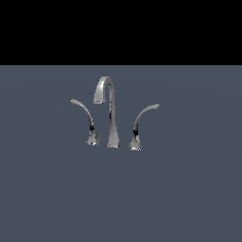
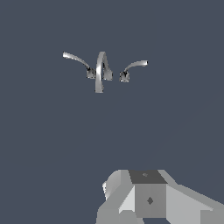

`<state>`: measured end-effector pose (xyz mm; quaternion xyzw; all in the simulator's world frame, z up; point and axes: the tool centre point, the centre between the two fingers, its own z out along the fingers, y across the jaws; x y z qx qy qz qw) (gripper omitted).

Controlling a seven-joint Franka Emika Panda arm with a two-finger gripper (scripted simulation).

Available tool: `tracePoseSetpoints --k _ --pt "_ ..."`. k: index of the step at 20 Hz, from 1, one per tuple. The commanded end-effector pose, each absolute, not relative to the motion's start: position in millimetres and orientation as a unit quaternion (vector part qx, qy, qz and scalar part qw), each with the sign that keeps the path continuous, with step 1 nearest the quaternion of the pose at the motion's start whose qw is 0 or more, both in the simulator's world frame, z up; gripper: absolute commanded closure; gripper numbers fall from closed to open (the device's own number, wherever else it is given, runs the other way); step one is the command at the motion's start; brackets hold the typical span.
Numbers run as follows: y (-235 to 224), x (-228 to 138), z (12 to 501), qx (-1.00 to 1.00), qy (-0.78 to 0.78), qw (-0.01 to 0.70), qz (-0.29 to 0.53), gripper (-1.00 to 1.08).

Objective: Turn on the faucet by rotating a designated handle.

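The chrome faucet stands on a flat grey surface. Its tall gooseneck spout (image 1: 111, 113) is in the middle, hook end towards the exterior view's left. The handle (image 1: 86, 118) is the slim lever at the exterior view's left, its tip sweeping leftward. A mirror-image lever (image 1: 141, 122) stands on the right. The wrist view shows the spout (image 2: 101, 72), the handle (image 2: 77, 60) and the other lever (image 2: 134, 65) from above, at a distance. Only the gripper's grey body (image 2: 148, 199) shows at that picture's edge, far from the faucet. Its fingers are out of view. No arm shows in the exterior view.
The grey surface (image 1: 189, 189) spreads flat all around the faucet. Beyond its far edge the exterior view is black (image 1: 121, 28). No other objects show.
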<state>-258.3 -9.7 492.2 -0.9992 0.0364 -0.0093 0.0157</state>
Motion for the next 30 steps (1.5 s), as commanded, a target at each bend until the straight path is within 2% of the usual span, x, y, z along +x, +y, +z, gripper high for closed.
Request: tracePoseSetpoints --k 1,17,30 --pt "-9.7 -258.3 492.2 -0.999 0.036 0.016 -0.009 1.08" --pt "-1.2 -257.8 485.0 -0.998 0.037 0.042 0.007 1.08" --pt "10.8 -214.6 470.9 -0.991 0.115 0.07 0.02 1.08"
